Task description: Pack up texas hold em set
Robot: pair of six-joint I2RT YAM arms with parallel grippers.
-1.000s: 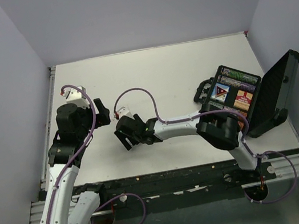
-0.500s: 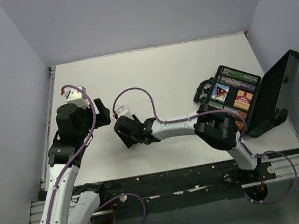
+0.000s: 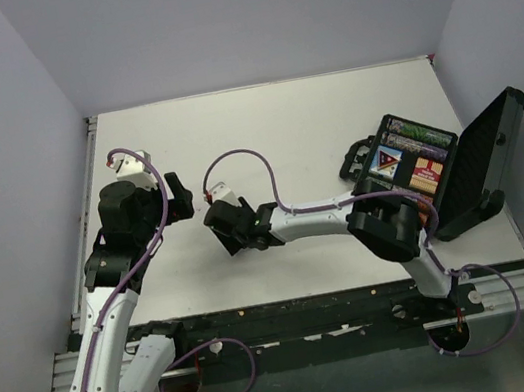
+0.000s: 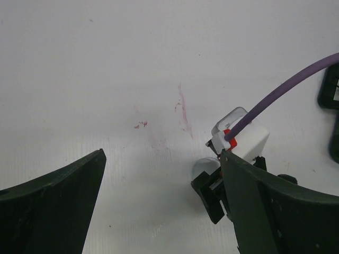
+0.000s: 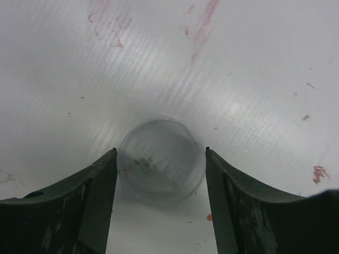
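The main change in the last second is at the right tool: its jaws have come together and now press on both sides of the clear marker, a small round transparent disc. So the tool is about half closed and has hold of this marker. From the wrist view I cannot tell if the disc is already lifted or if it lies on the worktop. In the overhead view the right arm has shifted only a little, and it reaches far to the left, well apart from the black case. For the task this means, in my judgement, that one loose piece is now secured and the next step is to carry it across to the case. The case stands open at the right side of the worktop, its lid raised. Inside it I see the chip rows, a blue card box and a red card box. The left tool has not changed: it is wide open, holds nothing, and hangs just beside the right wrist. The worktop is white and slightly ribbed, with some red smears near the marker. Plain pale walls close the space on three sides.
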